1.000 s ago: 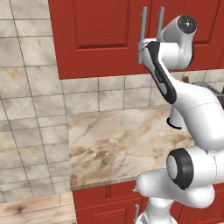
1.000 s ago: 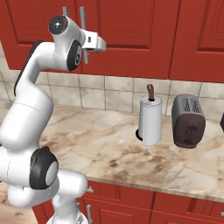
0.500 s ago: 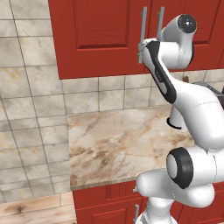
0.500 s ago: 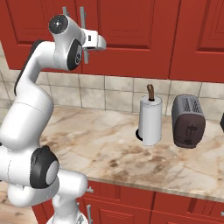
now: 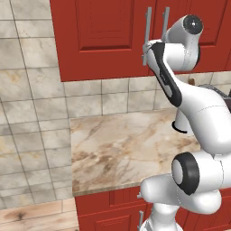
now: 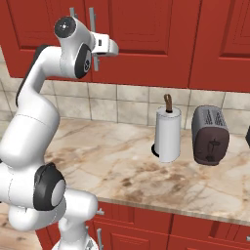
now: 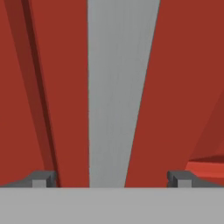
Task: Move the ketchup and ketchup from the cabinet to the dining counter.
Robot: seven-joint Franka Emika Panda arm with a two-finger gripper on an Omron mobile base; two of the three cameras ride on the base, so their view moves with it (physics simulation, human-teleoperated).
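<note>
A beige-brown marbled surface (image 5: 122,149) runs across the middle of both base views, backed by pale stone tiles (image 5: 31,113) and carried on red drawer units (image 6: 161,229). A strip of wooden floor (image 5: 36,216) shows at the lower left of the left base view. Above, the red cabinet (image 5: 103,36) takes up the upper part of the frame, doors closed.

On the surface, at centre right of the right base view, stand one white paper-towel roll (image 6: 167,133) and, just beside it on the right, one dark toaster (image 6: 210,135).

Two long silver bar handles (image 5: 147,34) hang side by side where the doors meet. The gripper (image 7: 112,178) is raised to them at the upper right of the left base view; in the hand view one grey handle bar (image 7: 118,92) runs up the middle between the two fingertips (image 7: 43,178), which stand wide apart and do not touch it.

Against the earlier frames nothing has shifted: arm, gripper and things on the surface sit as before.

The ketchup bottles cannot be seen; the cabinet doors hide whatever is inside.
</note>
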